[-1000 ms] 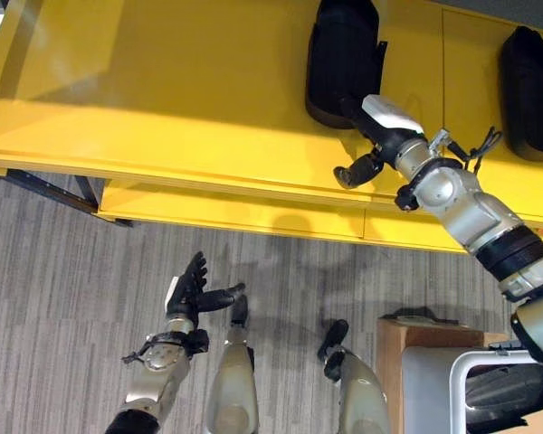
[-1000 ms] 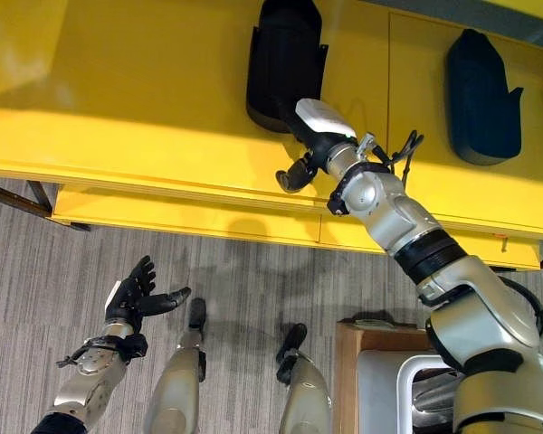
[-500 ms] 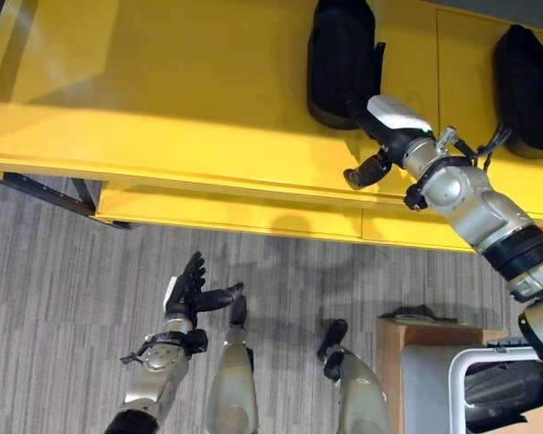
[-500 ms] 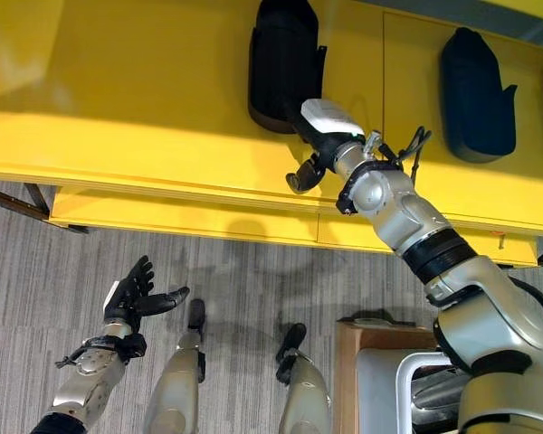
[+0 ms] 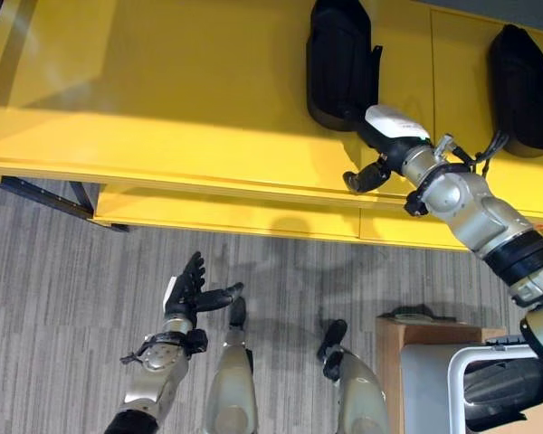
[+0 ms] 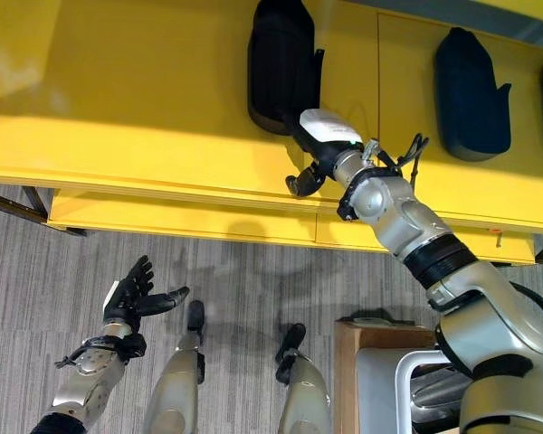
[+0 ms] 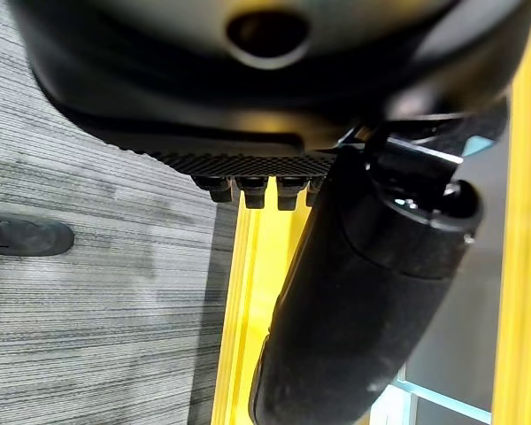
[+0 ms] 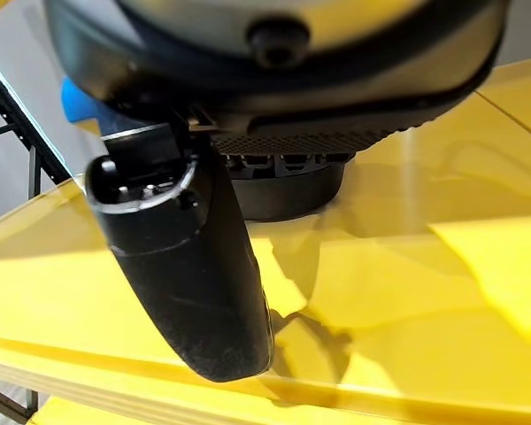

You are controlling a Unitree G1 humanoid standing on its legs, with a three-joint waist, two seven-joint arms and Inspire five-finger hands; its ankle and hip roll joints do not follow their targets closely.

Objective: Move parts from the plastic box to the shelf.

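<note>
Left eye view: right robot hand [image 5: 385, 145] was over the yellow shelf [image 5: 163, 99], fingers reaching to the near end of a black part [image 5: 341, 59]; grip unclear. Left robot hand [image 5: 188, 291] hung open and empty above the floor [image 5: 63, 289].

Bright yellow shelf [image 5: 163, 81]; three matte dark parts [image 5: 341, 59] on that shelf; grey striped carpet [image 5: 63, 271] below it; pale wooden box [image 5: 421, 339].

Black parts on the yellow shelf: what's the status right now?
Right hand at black moulded part on yellow shelf. Left hand open, empty. Nothing blocking.
</note>
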